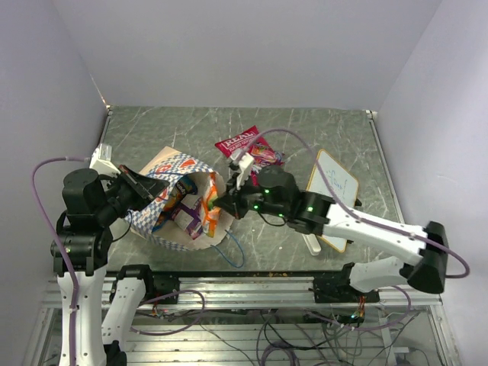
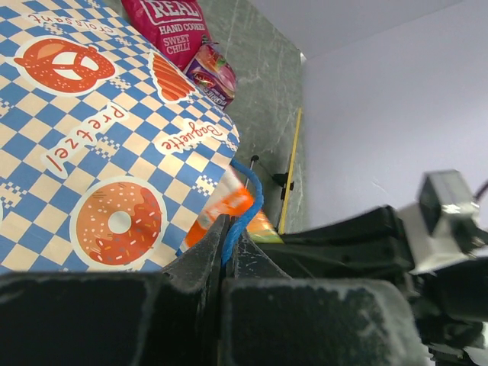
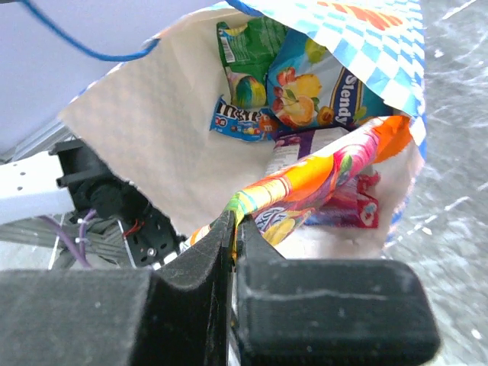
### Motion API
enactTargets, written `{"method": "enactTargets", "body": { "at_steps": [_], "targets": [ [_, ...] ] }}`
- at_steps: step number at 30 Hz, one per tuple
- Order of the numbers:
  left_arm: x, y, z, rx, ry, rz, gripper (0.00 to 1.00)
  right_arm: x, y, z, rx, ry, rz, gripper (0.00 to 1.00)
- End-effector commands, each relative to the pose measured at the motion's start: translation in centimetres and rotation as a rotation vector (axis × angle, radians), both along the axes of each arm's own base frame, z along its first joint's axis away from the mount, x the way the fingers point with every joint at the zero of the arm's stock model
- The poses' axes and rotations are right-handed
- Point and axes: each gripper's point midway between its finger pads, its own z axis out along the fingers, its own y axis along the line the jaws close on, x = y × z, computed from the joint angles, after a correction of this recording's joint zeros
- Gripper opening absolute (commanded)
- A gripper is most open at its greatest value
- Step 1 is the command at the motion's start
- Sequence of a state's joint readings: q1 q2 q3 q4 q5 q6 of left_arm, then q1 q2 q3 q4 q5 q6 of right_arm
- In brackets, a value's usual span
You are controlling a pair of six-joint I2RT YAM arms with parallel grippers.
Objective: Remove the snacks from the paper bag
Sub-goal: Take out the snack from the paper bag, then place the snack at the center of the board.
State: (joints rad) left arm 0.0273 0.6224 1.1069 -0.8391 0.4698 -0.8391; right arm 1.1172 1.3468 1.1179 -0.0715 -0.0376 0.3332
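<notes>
The right pincer [image 3: 234, 229] is clamped shut on a glossy orange snack packet [image 3: 313, 179] at the mouth of the blue-and-white checkered paper bag [image 1: 171, 164] lying on the grey marbled desk [image 1: 320, 126]; beyond its tips, deeper inside, sit a green packet [image 3: 248, 46] and a blue-and-yellow packet [image 3: 320, 84]. The left pincer [image 2: 229, 232] is closed on the bag's thin blue string handle [image 2: 255, 191], a large red bag with white lettering [image 2: 164, 23] lying beyond it.
</notes>
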Motion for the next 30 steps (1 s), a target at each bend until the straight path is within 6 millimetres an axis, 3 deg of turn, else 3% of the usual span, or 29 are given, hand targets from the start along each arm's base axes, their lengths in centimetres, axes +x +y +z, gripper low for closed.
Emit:
{"method": "enactTargets", "body": {
  "at_steps": [1, 5, 10, 16, 19, 24, 28, 30],
  "targets": [
    [0.7, 0.4, 0.5, 0.013, -0.015, 0.022, 0.07, -0.5, -4.0, 3.6, -0.026, -0.110, -0.012, 0.00],
    [1.0, 0.4, 0.3, 0.027, -0.006, 0.014, 0.07, 0.0, -7.4, 5.9, -0.061, -0.186, -0.080, 0.00],
    [1.3, 0.3, -0.1, 0.031, 0.006, 0.006, 0.07, 2.7, -11.1, 9.0, -0.077, -0.253, -0.288, 0.00],
    [1.7, 0.3, -0.2, 0.036, 0.010, 0.002, 0.07, 9.9, -14.9, 11.1, 0.039, -0.219, -0.637, 0.00],
    [1.7, 0.3, -0.3, 0.035, 0.010, -0.002, 0.07, 14.2, -15.6, 10.2, 0.075, -0.183, -0.752, 0.00],
    [1.5, 0.2, -0.3, 0.027, 0.011, -0.002, 0.07, 20.5, -14.5, 9.1, 0.100, -0.192, -0.844, 0.00],
    [1.2, 0.1, -0.2, 0.021, 0.012, -0.005, 0.07, 24.7, -13.9, 8.8, 0.069, -0.259, -0.924, 0.00],
    [1.1, 0.2, -0.1, 0.023, 0.012, 0.003, 0.07, 26.3, -13.5, 7.2, 0.024, -0.283, -0.955, 0.00]
  ]
}}
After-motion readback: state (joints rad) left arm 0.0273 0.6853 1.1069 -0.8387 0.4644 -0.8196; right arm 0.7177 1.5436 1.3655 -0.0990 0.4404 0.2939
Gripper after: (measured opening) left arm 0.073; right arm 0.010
